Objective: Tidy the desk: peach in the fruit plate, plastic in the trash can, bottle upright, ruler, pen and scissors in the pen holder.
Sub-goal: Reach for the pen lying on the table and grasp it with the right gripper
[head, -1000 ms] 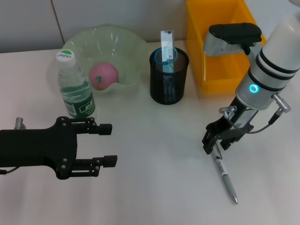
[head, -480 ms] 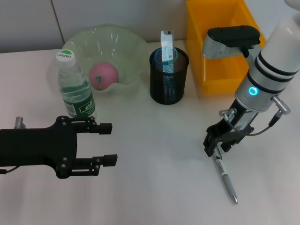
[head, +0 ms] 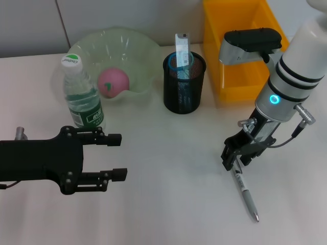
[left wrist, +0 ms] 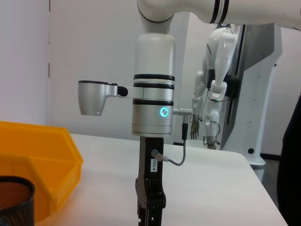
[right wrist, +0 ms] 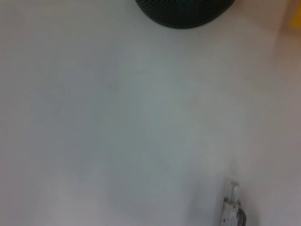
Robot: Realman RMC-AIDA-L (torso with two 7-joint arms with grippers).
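A silver pen (head: 245,194) lies on the white table at the right front. My right gripper (head: 234,159) is low over the pen's upper end; the pen's end also shows in the right wrist view (right wrist: 231,209). My left gripper (head: 118,156) is open and empty at the left front. A pink peach (head: 112,81) lies in the green fruit plate (head: 138,46). A water bottle (head: 80,94) stands upright next to the plate. The black mesh pen holder (head: 184,87) holds a ruler (head: 182,47) and a blue-handled thing. Plastic is in view.
A yellow bin (head: 240,48) stands at the back right, behind my right arm; it also shows in the left wrist view (left wrist: 33,165). The left wrist view shows the right arm's gripper (left wrist: 149,202) from the side. The table edge runs beyond it.
My right arm has shifted very slightly over the pen's end. The pen, the left arm and the other things have not moved.
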